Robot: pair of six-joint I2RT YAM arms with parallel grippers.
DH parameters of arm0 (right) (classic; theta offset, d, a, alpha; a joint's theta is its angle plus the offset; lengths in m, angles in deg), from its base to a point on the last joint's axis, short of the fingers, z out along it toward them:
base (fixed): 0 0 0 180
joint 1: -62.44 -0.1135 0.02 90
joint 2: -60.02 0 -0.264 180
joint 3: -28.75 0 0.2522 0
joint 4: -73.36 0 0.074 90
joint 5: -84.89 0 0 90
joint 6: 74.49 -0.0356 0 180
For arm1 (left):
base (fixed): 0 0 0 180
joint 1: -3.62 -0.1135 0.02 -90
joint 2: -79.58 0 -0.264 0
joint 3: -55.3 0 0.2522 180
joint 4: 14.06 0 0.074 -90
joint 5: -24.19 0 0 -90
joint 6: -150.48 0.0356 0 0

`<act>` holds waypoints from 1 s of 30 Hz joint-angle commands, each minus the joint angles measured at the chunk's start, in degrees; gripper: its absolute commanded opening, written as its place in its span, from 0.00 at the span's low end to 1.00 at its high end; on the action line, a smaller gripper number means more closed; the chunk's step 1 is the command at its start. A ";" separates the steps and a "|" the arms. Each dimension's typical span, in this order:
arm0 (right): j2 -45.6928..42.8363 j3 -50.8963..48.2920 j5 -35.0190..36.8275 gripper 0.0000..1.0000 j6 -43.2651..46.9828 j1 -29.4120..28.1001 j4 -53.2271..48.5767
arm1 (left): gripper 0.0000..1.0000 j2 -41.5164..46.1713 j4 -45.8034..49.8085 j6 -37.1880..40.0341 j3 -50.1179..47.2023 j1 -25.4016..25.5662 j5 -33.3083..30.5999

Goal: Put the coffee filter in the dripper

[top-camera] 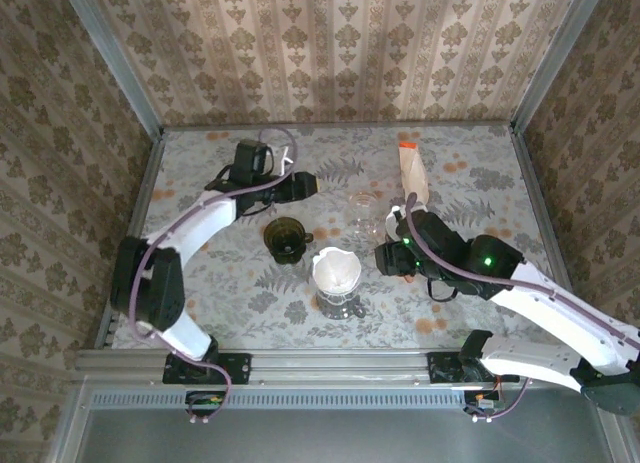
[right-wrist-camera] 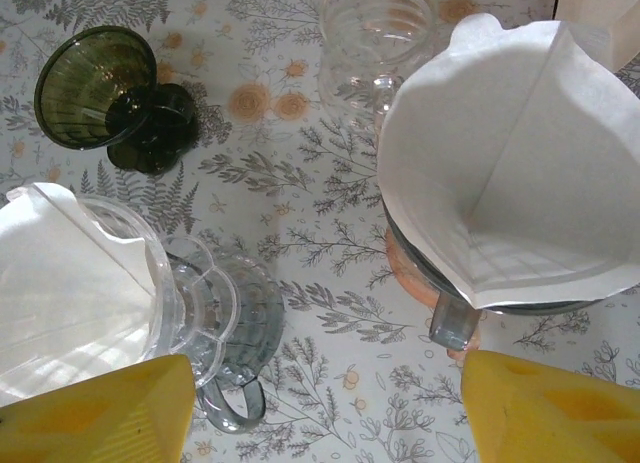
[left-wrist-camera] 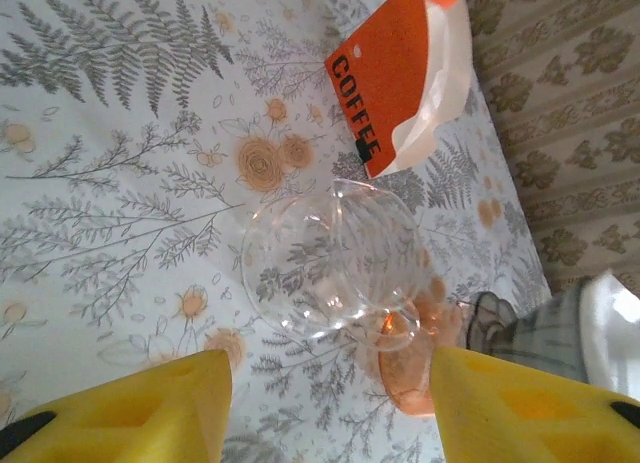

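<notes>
While the left hand (left-wrist-camera: 328, 383) and right hand (right-wrist-camera: 325, 403) stand spread, gripping nothing, one coffee filter (right-wrist-camera: 60, 283) sits in a glass dripper (right-wrist-camera: 215, 313) and another filter (right-wrist-camera: 510, 173) sits in a grey dripper (right-wrist-camera: 452, 321), both just ahead of the right hand.

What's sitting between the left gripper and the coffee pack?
A clear glass stands between the open left gripper and the coffee pack, as the left wrist view shows.

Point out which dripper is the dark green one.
The dark green dripper is the leftmost in the top view, tinted glass with a bare cone. The clear dripper and the grey dripper are each lined with white paper.
</notes>
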 commanded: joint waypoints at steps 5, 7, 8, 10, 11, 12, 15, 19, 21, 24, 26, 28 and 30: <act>-4.39 -3.66 1.23 0.72 -0.80 0.35 1.10 | 0.52 -12.41 10.74 9.82 14.87 4.30 1.34; -5.40 -4.29 1.58 0.73 -0.61 0.47 1.11 | 0.52 -15.02 11.54 10.86 17.75 4.74 2.21; -5.83 -4.58 1.69 0.73 -0.52 0.45 1.03 | 0.52 -16.20 12.81 11.75 19.66 5.14 2.21; -6.69 -5.13 2.10 0.73 -0.34 0.59 0.73 | 0.52 -19.43 17.04 14.07 24.27 6.36 2.17; -7.07 -5.39 2.23 0.73 -0.33 0.65 0.64 | 0.53 -20.58 18.39 14.78 25.85 6.89 1.71; -7.56 -5.62 2.38 0.73 -0.31 0.77 0.59 | 0.53 -21.75 19.41 15.23 27.19 7.34 1.31; -9.07 -6.30 2.34 0.73 -0.34 1.18 0.42 | 0.53 -23.93 20.25 15.27 29.05 7.51 0.54; -10.26 -7.21 2.16 0.73 -0.40 1.72 0.40 | 0.50 -27.17 23.07 16.91 33.14 8.31 0.77; -10.58 -7.59 1.94 0.73 -0.43 1.91 0.41 | 0.48 -28.83 24.94 18.08 35.69 8.97 0.27; -10.91 -7.93 1.83 0.73 -0.43 2.07 0.41 | 0.48 -30.53 26.57 18.78 38.15 9.39 -0.33; -11.22 -8.15 1.78 0.73 -0.52 2.17 0.33 | 0.48 -31.28 27.13 18.94 39.23 9.44 -0.40; -11.38 -8.33 1.83 0.73 -0.60 2.26 0.24 | 0.47 -32.09 28.58 19.67 40.64 9.60 -1.08; -11.59 -8.61 1.71 0.73 -0.61 2.33 0.30 | 0.47 -32.76 29.85 20.57 41.78 9.87 -2.30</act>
